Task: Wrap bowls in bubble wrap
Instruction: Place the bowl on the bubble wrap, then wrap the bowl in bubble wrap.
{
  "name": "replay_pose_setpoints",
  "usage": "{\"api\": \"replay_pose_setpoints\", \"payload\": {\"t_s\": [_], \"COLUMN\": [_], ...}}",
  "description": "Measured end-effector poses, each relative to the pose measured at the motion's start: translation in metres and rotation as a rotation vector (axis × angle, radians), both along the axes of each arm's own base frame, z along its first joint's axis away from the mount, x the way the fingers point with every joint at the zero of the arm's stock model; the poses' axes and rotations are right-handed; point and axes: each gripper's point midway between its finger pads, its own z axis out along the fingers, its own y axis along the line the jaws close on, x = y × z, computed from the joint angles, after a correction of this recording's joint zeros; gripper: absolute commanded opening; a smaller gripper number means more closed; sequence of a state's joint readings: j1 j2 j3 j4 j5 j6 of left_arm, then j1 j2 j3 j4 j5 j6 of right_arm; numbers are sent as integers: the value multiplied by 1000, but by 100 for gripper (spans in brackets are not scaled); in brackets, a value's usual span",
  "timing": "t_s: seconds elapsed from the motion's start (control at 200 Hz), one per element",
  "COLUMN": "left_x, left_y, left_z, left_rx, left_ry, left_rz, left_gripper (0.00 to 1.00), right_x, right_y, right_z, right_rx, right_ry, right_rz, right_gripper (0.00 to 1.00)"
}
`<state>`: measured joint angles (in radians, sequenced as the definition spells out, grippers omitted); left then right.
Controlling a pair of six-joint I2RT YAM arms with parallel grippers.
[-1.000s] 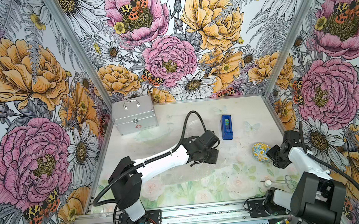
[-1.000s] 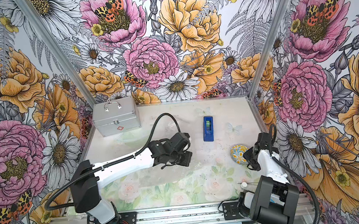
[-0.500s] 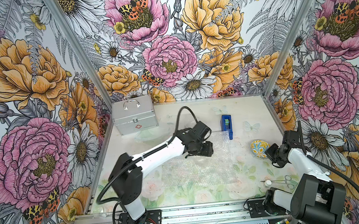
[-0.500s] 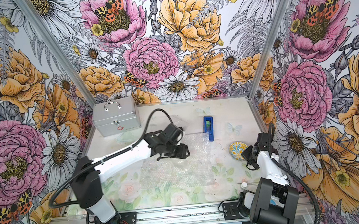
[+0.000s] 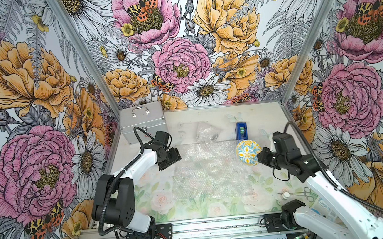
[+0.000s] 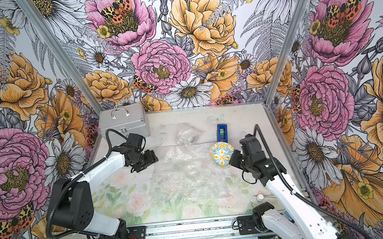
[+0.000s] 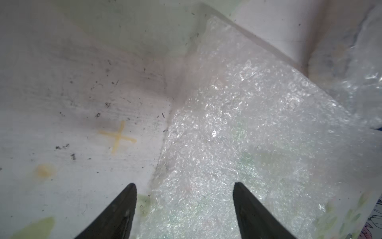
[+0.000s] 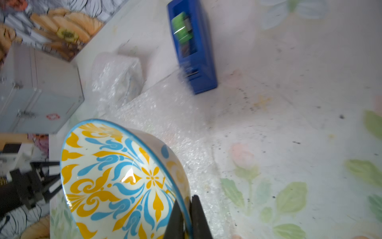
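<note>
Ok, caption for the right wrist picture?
Right gripper pinching a tilted bowl by its rim, bubble wrap and tape dispenser beyond.

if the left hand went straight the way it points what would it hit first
Probably the flat bubble wrap sheet, right at its edge: the open left hand aims down there. Depth is unclear, so it could land on bare table just beside it.

Packet reads "Surgical"; metal case bears a red cross.
</note>
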<state>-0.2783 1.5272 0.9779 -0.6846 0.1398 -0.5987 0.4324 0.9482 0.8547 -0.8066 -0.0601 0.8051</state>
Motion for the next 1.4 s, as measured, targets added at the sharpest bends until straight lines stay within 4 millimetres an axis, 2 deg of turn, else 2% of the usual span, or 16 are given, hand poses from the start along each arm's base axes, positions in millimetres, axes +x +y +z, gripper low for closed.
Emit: {"api": "replay_pose_setpoints", "payload": {"t_s": [0.065,0.15,0.205,0.25,0.36,0.53,0.64,0.75,0.815,1.016,1.091,1.126,1.206,1.306,1.401], "left_x": [9,25,37,46,63,76,77,78,78,73,67,62,44,32,26], "left_y": [0,1,3,4,4,-4,-12,-19,-20,-18,-16,-16,-17,-31,-61], "left_z": [-4,-9,-12,-14,-19,-31,-39,-42,-43,-51,-52,-51,-45,-17,27], "left_rx": [-9,-20,-27,-34,-46,-46,-41,-32,-22,6,18,22,29,3,-60], "left_ry": [-12,-23,-30,-40,-52,-42,-23,-20,-20,-3,-5,-4,-4,-69,-205], "left_rz": [25,58,85,105,135,130,113,108,109,121,121,124,108,61,-23], "left_gripper": [82,82,82,81,78,77,71,61,52,5,1,1,1,2,5], "right_x": [1,8,13,16,28,39,43,43,42,35,31,29,22,17,14], "right_y": [45,101,122,129,135,138,139,143,145,149,148,146,144,141,137], "right_z": [-6,-28,-43,-55,-80,-109,-114,-115,-117,-121,-121,-121,-121,-115,-98], "right_rx": [-44,-95,-111,-122,-153,-181,-169,-151,-140,-92,-84,-83,-82,-80,-72], "right_ry": [41,96,119,140,188,236,242,245,245,240,242,244,260,267,243], "right_rz": [127,247,281,286,273,261,255,264,265,254,251,250,251,260,255], "right_gripper": [0,0,0,0,0,0,0,0,0,0,0,9,35,41,47]}}
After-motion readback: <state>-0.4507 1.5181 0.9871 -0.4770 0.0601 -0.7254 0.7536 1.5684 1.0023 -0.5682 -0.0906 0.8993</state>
